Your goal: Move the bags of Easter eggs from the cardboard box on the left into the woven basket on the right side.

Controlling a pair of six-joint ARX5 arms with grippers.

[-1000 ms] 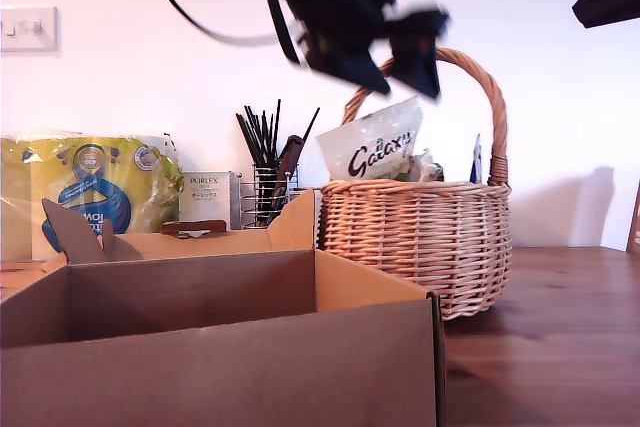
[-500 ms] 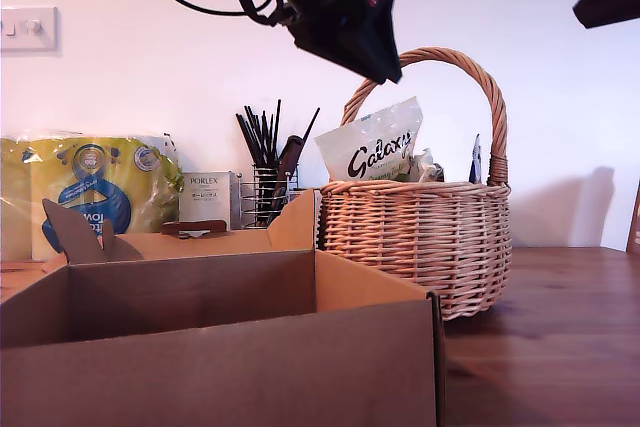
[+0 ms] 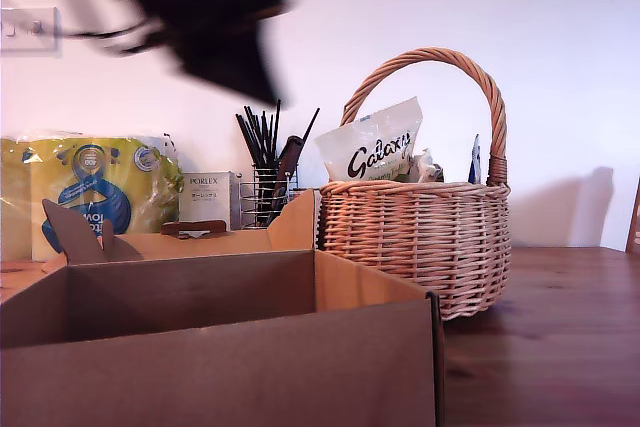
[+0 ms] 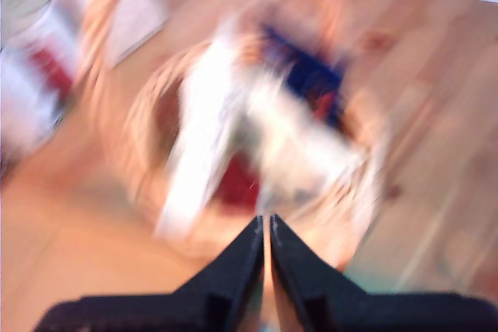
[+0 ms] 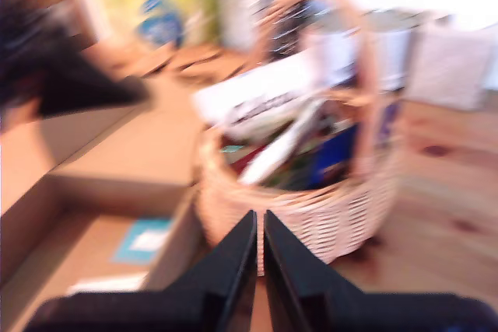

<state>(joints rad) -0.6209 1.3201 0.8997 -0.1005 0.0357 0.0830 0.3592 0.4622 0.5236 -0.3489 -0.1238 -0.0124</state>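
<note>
Blurred arm [image 3: 210,27] has swung off the woven basket [image 3: 415,237] toward the exterior view's left, above the cardboard box [image 3: 220,367]. The Galaxy bag [image 3: 375,147] stays propped in the basket, with the blue bag [image 5: 342,153] beside it. My first gripper [image 4: 264,227] and my second gripper [image 5: 259,227] are both pinched closed and empty. The drop looks done — box contents are hidden.
</note>
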